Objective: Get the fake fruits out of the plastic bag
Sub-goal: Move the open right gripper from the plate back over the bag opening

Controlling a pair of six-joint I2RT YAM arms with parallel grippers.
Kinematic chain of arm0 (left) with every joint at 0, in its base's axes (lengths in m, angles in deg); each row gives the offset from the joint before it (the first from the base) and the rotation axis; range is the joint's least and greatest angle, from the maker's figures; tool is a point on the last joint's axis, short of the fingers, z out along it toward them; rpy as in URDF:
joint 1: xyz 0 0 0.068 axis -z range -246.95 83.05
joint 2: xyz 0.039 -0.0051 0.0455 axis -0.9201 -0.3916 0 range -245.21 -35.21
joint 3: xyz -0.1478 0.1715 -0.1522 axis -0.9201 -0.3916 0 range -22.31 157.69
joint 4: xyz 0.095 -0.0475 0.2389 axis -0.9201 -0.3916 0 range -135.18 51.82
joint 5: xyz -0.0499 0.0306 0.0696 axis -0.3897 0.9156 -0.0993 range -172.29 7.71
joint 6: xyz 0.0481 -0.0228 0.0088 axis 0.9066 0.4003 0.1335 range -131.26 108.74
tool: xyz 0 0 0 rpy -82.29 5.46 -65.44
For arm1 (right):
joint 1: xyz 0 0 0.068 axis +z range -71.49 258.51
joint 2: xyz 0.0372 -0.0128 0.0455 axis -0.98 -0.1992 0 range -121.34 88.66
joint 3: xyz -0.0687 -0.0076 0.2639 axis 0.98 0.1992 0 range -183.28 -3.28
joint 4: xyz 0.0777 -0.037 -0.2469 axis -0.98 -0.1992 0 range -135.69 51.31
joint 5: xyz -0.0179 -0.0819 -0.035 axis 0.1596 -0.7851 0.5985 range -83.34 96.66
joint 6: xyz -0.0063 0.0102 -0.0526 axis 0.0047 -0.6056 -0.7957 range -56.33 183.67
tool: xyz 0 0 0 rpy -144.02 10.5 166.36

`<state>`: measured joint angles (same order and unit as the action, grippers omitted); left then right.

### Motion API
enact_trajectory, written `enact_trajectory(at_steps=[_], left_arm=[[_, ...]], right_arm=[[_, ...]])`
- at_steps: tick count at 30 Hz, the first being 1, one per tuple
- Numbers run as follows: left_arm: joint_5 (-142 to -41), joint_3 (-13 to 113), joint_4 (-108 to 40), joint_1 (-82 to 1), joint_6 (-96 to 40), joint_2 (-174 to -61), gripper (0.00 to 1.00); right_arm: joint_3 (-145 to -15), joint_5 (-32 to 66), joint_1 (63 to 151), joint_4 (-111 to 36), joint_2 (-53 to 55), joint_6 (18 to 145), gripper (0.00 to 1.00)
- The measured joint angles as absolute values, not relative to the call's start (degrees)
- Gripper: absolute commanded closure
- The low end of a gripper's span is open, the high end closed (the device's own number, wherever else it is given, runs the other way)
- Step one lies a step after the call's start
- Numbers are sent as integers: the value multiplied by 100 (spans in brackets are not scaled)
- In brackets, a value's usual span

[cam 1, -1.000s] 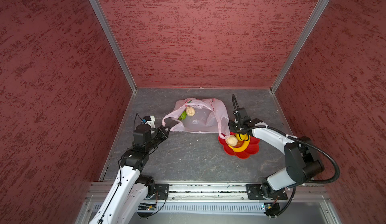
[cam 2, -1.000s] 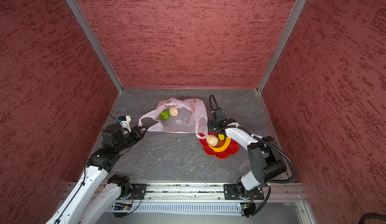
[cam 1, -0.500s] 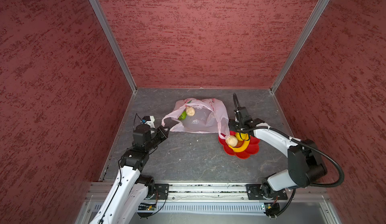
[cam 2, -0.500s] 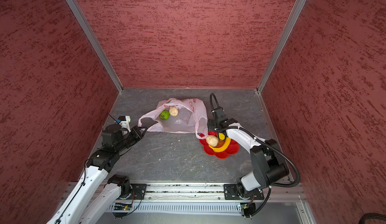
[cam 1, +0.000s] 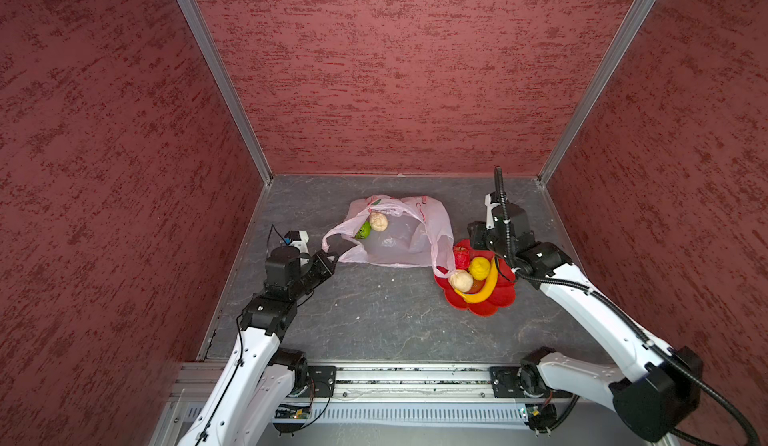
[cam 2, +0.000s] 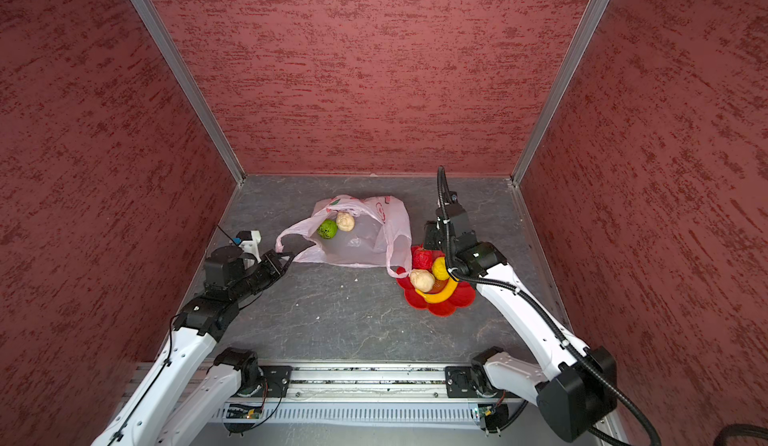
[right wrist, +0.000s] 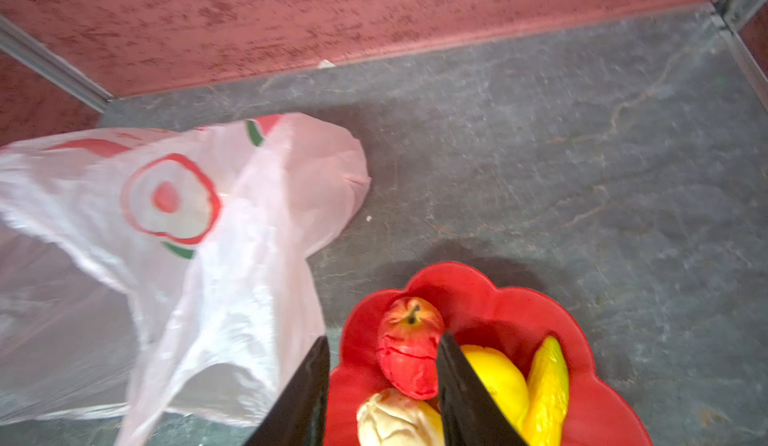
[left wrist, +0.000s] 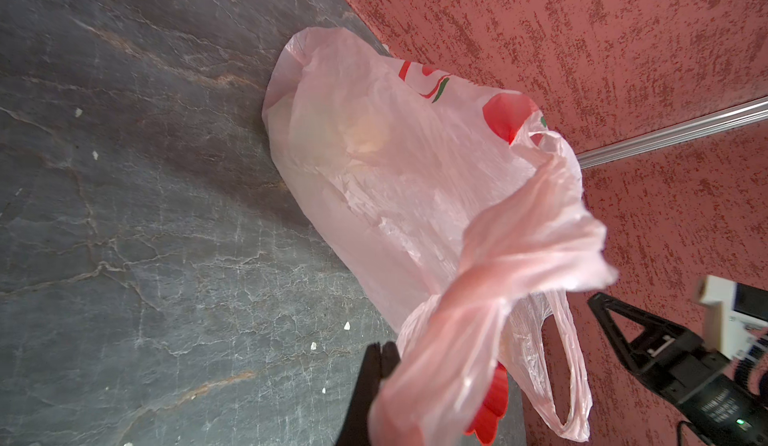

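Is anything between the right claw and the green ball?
Yes. Between the right claw and the green speckled plastic ball lie the side and loop handle of the thin pink plastic bag; its mouth opens upward.

Dark grey, stone-look tabletop (cam 1: 374, 327), veined with pale cracks and a few rust-brown streaks. Carries, toward 12 o'clock of its middle, a crinkled, translucent pale pink plastic bag (cam 1: 401, 246) with red-and-green print, held open by one raised handle. Carries too, at 4 o'clock from the bag and just beside it, a red flower-shaped dish (cam 1: 500, 296), with one handle loop of the bag draped over its rim at 10 o'clock. Shows a few white specks (cam 1: 357, 318) on bare stone around 6 o'clock of the bag.
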<state>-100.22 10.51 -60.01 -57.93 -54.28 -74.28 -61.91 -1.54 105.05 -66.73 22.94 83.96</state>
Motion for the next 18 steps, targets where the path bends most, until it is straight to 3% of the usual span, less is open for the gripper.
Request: enact_trajectory(at_steps=[7, 18], left_arm=[[-10095, 1053, -5909, -5793, -5433, -7649, 100], [-10175, 1106, -5764, -5793, -5446, -7756, 100]], right_arm=[[-6965, -122, 11705, -6537, 2049, 7804, 65], [-8311, 464, 12822, -6255, -490, 7345, 72]])
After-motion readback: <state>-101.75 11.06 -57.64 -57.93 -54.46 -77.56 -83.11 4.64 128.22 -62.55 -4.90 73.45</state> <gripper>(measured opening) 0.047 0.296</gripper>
